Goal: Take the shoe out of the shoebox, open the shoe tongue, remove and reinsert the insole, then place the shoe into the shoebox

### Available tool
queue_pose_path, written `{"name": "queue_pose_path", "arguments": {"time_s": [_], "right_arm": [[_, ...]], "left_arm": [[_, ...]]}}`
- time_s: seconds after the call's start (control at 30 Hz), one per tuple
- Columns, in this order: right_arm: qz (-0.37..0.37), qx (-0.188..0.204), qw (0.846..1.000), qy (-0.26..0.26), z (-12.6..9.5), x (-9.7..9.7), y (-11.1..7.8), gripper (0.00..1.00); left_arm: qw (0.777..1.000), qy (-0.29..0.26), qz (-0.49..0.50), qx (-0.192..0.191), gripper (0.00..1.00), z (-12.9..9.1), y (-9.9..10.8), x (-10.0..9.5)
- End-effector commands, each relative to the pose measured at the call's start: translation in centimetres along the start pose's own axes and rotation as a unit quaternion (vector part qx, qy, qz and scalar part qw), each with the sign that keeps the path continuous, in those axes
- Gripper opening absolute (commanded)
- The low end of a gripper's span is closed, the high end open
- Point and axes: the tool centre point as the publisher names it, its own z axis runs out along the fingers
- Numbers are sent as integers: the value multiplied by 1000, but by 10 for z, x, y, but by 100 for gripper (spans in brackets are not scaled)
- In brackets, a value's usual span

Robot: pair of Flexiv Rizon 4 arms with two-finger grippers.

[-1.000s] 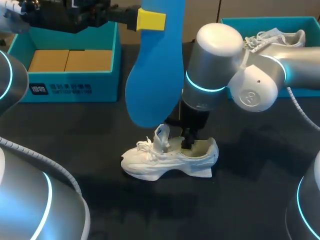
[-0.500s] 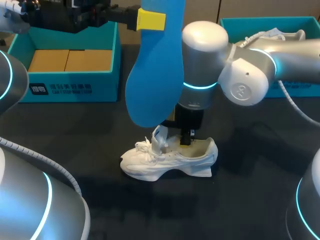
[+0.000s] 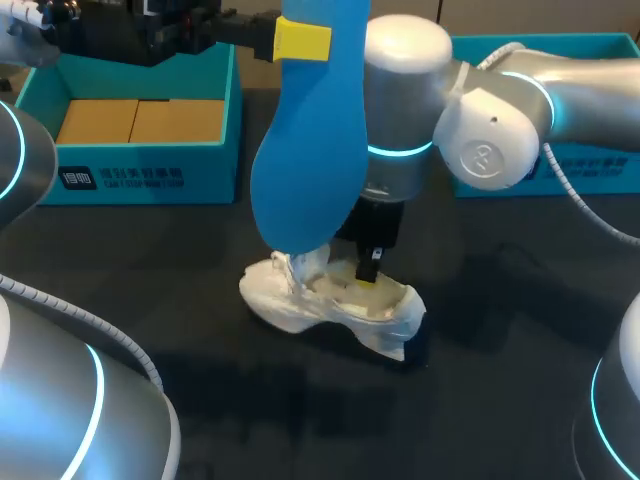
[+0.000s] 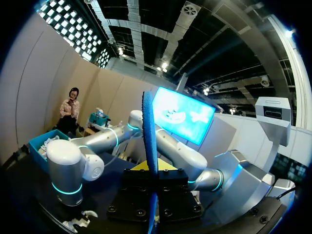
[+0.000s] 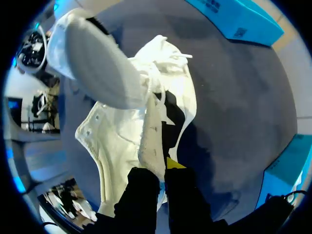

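One white shoe (image 3: 330, 305) sits tilted on the table (image 3: 500, 400), mid-field. The right gripper (image 3: 368, 268) is clamped on its collar wall. The left gripper (image 3: 300, 40) pinches one blue insole (image 3: 305, 160) aloft, which masks the laces. Two teal boxes stand behind: the left shoebox (image 3: 200, 165) and the right shoebox (image 3: 590, 42), the latter partly covered by the right arm.

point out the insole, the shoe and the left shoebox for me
insole (image 3: 305, 170), head view, middle of its blue face
shoe (image 3: 278, 305), head view, white side near the toe
left shoebox (image 3: 150, 172), head view, teal front wall
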Motion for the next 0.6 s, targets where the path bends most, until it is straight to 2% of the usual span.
{"name": "queue_pose_path", "arguments": {"time_s": [0.03,0.2,0.33,0.37,0.6], "right_arm": [[39,-20,999,-4,-15,8,-8,0],[102,-53,993,-2,-24,19,-4,0],[102,-53,993,-2,-24,19,-4,0],[173,-73,982,-10,-29,35,0,0],[267,-88,960,-19,-21,48,3,0]], "left_arm": [[1000,-1,0,-2,0,0,-1,0],[1000,-1,0,-2,0,0,-1,0],[1000,-1,0,-2,0,0,-1,0],[1000,-1,0,-2,0,0,-1,0],[1000,-1,0,-2,0,0,-1,0]]}}
